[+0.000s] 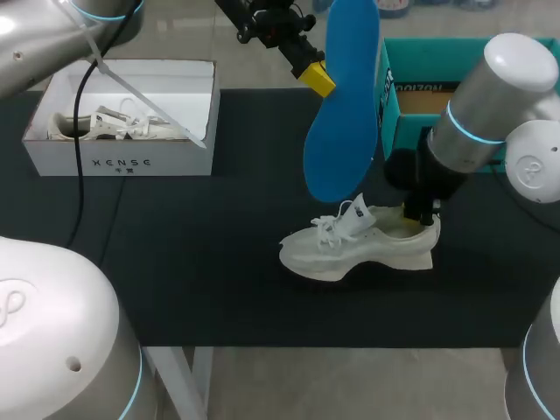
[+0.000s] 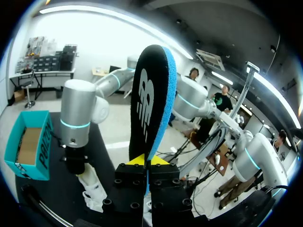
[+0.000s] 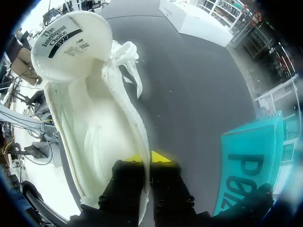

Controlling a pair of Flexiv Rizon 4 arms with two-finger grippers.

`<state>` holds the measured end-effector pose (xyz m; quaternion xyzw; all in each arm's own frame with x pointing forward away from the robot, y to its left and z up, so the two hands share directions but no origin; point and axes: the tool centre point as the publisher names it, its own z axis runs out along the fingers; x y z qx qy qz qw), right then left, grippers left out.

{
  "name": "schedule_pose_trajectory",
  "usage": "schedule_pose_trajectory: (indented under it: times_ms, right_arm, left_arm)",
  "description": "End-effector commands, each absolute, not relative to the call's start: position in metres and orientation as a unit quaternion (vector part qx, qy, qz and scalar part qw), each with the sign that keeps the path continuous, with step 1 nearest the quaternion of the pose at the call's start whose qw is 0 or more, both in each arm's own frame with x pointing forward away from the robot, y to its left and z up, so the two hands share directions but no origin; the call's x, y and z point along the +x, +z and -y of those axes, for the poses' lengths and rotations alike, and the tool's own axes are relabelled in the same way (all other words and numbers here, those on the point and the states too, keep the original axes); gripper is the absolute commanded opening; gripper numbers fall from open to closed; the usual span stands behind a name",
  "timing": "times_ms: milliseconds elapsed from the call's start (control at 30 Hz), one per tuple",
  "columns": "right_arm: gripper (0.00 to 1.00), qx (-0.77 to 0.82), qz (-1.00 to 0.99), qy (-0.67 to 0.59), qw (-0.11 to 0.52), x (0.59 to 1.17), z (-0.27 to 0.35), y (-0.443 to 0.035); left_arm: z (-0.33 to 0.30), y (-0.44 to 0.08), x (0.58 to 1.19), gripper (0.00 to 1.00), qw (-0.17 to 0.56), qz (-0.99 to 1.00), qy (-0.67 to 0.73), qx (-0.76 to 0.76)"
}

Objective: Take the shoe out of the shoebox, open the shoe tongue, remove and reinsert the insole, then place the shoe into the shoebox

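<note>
Insole (image 1: 343, 96) pinched aloft; right gripper (image 3: 147, 157) seemingly clamps shoe (image 1: 350, 249).

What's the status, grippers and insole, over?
Left gripper shut on blue insole, held upright above the white shoe. Right gripper shut on its collar wall, shoe on the black mat. Nothing between insole and shoe opening.

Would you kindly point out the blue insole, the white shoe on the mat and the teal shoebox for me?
blue insole (image 1: 346, 105), head view, middle of its blue face.
white shoe (image 1: 385, 249), head view, its side just above the sole.
teal shoebox (image 1: 390, 101), head view, its outer side wall.
</note>
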<state>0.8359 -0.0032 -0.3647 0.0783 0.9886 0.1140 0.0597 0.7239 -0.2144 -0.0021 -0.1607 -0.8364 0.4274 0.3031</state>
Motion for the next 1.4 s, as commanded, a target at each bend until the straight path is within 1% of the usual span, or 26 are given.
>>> schedule_pose_trajectory:
  times_ms: [33,133,867,967,1033,1067,1133,1167,1200,1267,1300,1400]
  right_arm:
    - [0.0,0.083,-0.987,0.112,0.081,0.819,0.017,-0.331]
    - [0.0,0.082,-0.986,0.113,0.086,0.815,0.02,-0.326]
    - [0.0,0.081,-0.988,0.104,0.085,0.811,0.016,-0.327]
    - [0.0,0.202,-0.969,0.097,0.098,0.806,0.018,-0.328]
    - [0.0,0.278,-0.95,0.065,0.126,0.799,0.019,-0.335]
    - [0.0,0.322,-0.936,0.07,0.124,0.796,0.019,-0.337]
    - [0.0,0.381,-0.912,0.047,0.144,0.786,0.019,-0.342]
    - [0.0,0.415,-0.897,0.048,0.144,0.781,0.018,-0.343]
    - [0.0,0.441,-0.885,0.056,0.138,0.777,0.017,-0.344]
    - [0.0,0.485,-0.859,0.043,0.156,0.768,0.016,-0.346]
    - [0.0,0.502,-0.85,0.057,0.148,0.764,0.015,-0.344]
    - [0.0,0.548,-0.82,0.061,0.155,0.755,0.014,-0.341]
  left_arm:
    - [0.215,-0.002,0.724,0.0,0.303,0.836,0.427,-0.161]
    - [0.215,-0.002,0.724,0.0,0.303,0.836,0.427,-0.161]
    - [0.215,-0.002,0.724,0.0,0.303,0.836,0.427,-0.161]
    - [0.215,-0.002,0.724,0.0,0.303,0.836,0.427,-0.161]
    - [0.215,-0.002,0.724,0.0,0.303,0.836,0.427,-0.161]
    - [0.215,-0.002,0.724,0.0,0.303,0.836,0.427,-0.161]
    - [0.215,-0.002,0.724,0.0,0.303,0.836,0.427,-0.161]
    - [0.215,-0.002,0.724,0.0,0.303,0.836,0.427,-0.161]
    - [0.215,-0.002,0.724,0.0,0.303,0.836,0.427,-0.161]
    - [0.215,-0.002,0.724,0.0,0.303,0.836,0.427,-0.161]
    - [0.215,-0.002,0.724,0.0,0.303,0.836,0.427,-0.161]
    - [0.215,-0.002,0.724,0.0,0.303,0.836,0.427,-0.161]
